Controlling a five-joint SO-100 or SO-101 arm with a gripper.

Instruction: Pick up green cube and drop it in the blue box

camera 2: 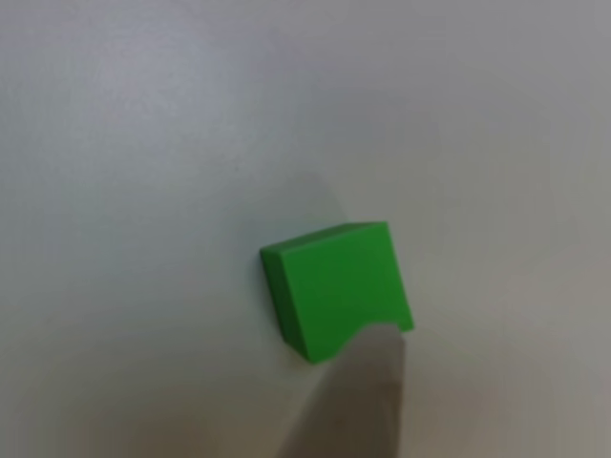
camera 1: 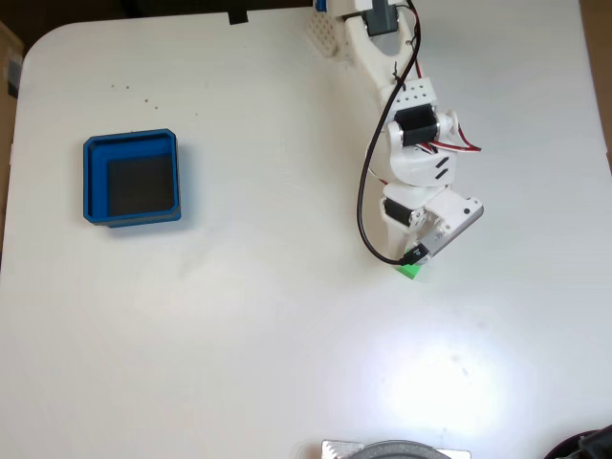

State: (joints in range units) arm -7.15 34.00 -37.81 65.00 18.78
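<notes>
In the fixed view the gripper (camera 1: 413, 264) is over the green cube (camera 1: 411, 272), right of centre; I cannot tell its opening. The blue box (camera 1: 93, 182) is at left.

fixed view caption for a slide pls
White arm bent over small bright green cube; square blue box sits apart on white table.

Bright green cube (camera 1: 411, 271) (camera 2: 336, 286) — plain faces; blue box (camera 1: 94, 182), black floor; white table (camera 1: 287, 335); white arm (camera 1: 416, 163), black cable.
</notes>
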